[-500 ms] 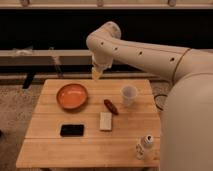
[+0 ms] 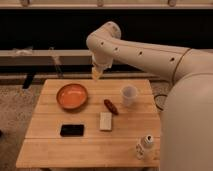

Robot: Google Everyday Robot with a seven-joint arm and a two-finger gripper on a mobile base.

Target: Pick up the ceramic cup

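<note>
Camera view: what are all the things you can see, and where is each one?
table: one, light wood, middle of the view
orange bowl: one, orange, back left of the table
ceramic cup: one, white, back right, upright
small long object: one, reddish brown, between bowl and cup
flat block: one, pale cream, table centre
flat rectangle: one, black, in front of the bowl
small bottle: one, white, front right corner
arm: one, white, reaching in from the right
gripper: one, yellowish, above the table's back edge, apart from the cup
</note>
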